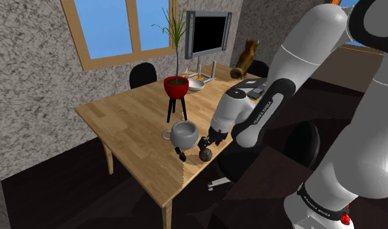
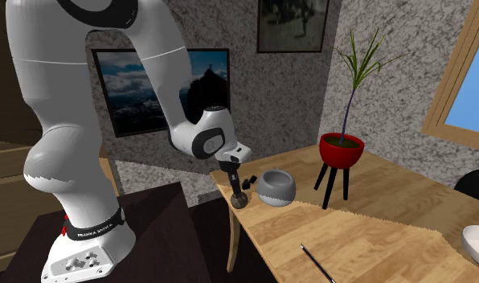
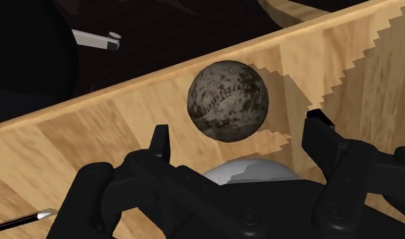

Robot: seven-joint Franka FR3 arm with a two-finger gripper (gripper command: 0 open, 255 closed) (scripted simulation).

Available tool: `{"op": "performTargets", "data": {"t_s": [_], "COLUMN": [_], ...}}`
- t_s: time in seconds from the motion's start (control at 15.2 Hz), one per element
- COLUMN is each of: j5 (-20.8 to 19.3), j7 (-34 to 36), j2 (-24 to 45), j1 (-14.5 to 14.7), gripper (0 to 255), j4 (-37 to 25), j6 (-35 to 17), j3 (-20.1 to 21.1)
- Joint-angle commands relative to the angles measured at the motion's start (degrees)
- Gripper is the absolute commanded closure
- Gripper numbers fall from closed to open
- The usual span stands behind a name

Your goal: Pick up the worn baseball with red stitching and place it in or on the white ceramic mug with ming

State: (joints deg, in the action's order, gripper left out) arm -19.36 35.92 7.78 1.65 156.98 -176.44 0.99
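The baseball (image 3: 227, 100) is a dingy grey-brown ball with dark brown stitching. It rests on the wooden table (image 1: 131, 120), close to the edge nearest the stand, and shows as a dark ball (image 1: 205, 155) in the shoulder view. My gripper (image 3: 240, 132) is open and angled down at it; the fingers (image 3: 160, 139) stand apart, short of the ball and not touching it. The pale grey mug (image 1: 184, 133) stands upright right beside the gripper (image 1: 193, 154), partly under the hand (image 3: 252, 170). From the second exterior view the gripper (image 2: 239, 185) hovers just over the ball (image 2: 240, 201), with the mug (image 2: 276, 186) next to them.
A plant in a red pot on a black tripod (image 1: 176, 88) stands behind the mug. Farther back are a monitor (image 1: 207, 34), a white bowl (image 1: 196, 83) and a cat figure (image 1: 247, 58). A thin pen (image 2: 318, 264) lies on the table. Dark chairs (image 1: 142, 75) surround it.
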Motion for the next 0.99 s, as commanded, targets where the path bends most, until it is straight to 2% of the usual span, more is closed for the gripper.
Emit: {"op": "performTargets", "data": {"t_s": [0.0,0.4,0.92], "j5": [-4.07,-5.46,-5.35], "j7": [3.88,5.72,5.71], "j2": [3.91,10.98,11.64], "j1": [3.02,8.03,8.36], "gripper": [0,0,0], "j4": [-1.53,-4.24,-4.51], "j6": [-2.46,-7.09,-7.49], "j3": [-3.39,-8.67,-8.97]}}
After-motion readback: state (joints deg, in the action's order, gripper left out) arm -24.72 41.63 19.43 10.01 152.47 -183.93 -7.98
